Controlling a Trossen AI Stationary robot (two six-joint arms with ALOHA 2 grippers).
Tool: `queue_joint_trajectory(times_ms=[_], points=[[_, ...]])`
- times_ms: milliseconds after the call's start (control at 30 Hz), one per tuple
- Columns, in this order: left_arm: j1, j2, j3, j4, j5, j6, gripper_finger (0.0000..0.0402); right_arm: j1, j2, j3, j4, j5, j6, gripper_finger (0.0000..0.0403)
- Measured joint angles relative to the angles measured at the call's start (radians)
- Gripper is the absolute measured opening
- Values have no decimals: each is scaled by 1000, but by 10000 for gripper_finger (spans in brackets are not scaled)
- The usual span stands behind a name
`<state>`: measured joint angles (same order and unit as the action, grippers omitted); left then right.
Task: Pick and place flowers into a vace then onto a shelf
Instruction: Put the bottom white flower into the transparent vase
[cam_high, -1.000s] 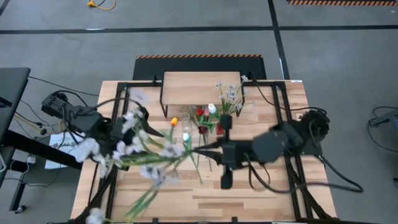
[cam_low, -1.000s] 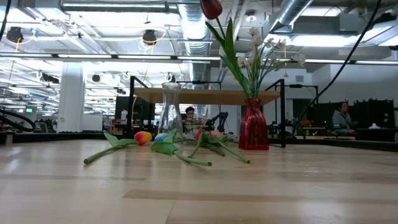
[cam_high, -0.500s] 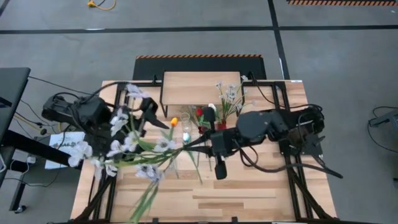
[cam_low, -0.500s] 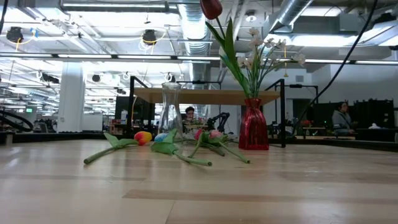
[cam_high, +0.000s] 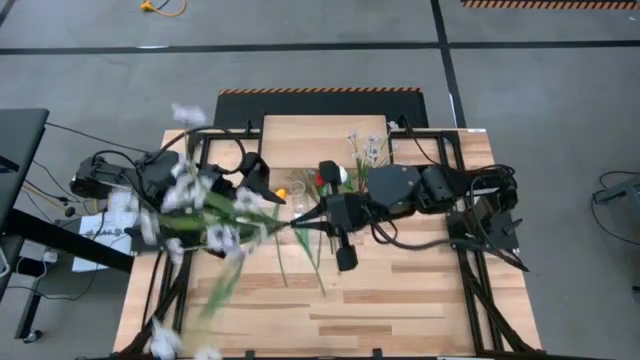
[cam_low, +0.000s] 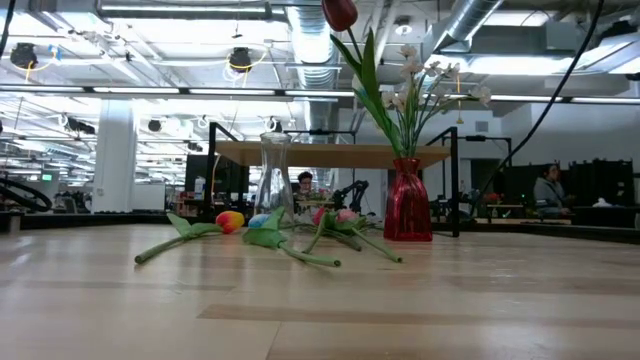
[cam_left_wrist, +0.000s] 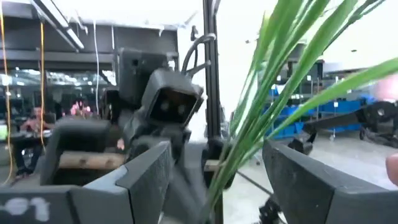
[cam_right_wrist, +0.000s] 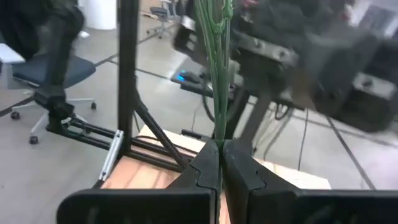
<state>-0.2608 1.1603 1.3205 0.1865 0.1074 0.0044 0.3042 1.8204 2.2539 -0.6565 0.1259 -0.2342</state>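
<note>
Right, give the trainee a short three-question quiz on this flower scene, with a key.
1. True or false: the right end effector is shut on the spray of white blossoms.
2. Which vase holds flowers in the low view? A) red vase B) clear vase
3. Fill in: the loose tulips lie on the ____.

Key: 1 true, its fingers pinch the green stems. 2 A. 3 table.
</note>
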Motion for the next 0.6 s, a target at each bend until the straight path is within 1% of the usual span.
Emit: queue_joint_trajectory(times_ms=[233, 333, 467, 600], points=[[0, 0, 0, 6, 52, 0, 244, -31, 34, 1, 0, -10, 33, 0], [0, 0, 0, -8, 55, 0, 233, -38, 40, 1, 2, -34, 33, 0], [5, 0, 0, -60, 56, 0, 202, -38, 52, 0, 12, -48, 34, 0], [6, 0, 0, -76, 56, 0, 160, -38, 52, 0, 15, -49, 34, 0]])
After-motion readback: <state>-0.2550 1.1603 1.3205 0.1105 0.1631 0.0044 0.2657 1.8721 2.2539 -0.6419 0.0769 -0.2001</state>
